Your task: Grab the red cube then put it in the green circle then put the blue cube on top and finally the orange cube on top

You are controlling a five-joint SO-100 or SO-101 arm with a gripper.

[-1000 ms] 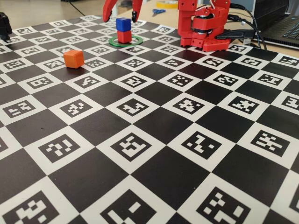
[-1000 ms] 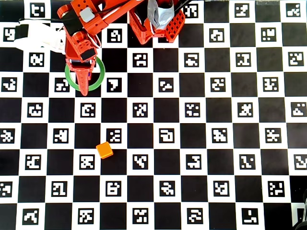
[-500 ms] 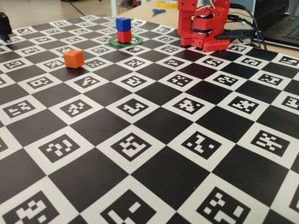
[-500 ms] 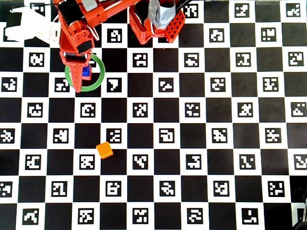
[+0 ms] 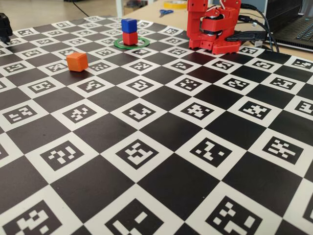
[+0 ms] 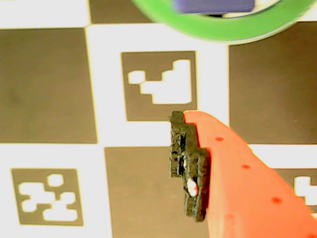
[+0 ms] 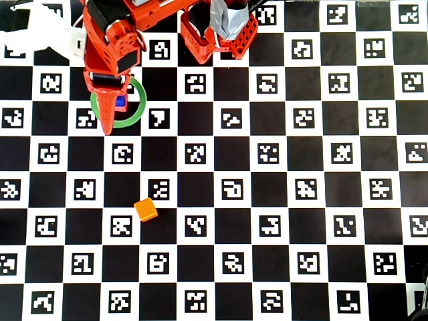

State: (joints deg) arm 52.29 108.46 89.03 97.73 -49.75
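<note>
Two cubes stand stacked in the fixed view: the blue cube [image 5: 129, 25] sits squarely on the red cube [image 5: 130, 38], and the red one rests inside the green circle [image 5: 131, 43]. I see the orange cube [image 5: 77, 61] alone on the checkerboard mat [image 5: 161, 147], well apart from the green circle, nearer the camera and to its left, with nothing between them. To the right of the circle stands the red arm base [image 5: 213, 27]; behind it I make out cables, a dark laptop edge, and blue-handled scissors [image 5: 166, 12] on a wooden tabletop.

From the wrist view I get one red finger [image 6: 237, 183] with its black pad, hanging over a marker square just below the green circle [image 6: 218, 30]. A blurred corner of the blue cube [image 6: 215, 5] shows inside the ring at the top edge. I cannot tell whether the jaws are parted; nothing is between them.

Overhead, the gripper [image 7: 107, 117] points down across the left side of the green circle [image 7: 137, 110], partly covering it. The blue cube [image 7: 120, 101] peeks out inside the ring. The orange cube [image 7: 146, 210] lies far below the circle, slightly right.
</note>
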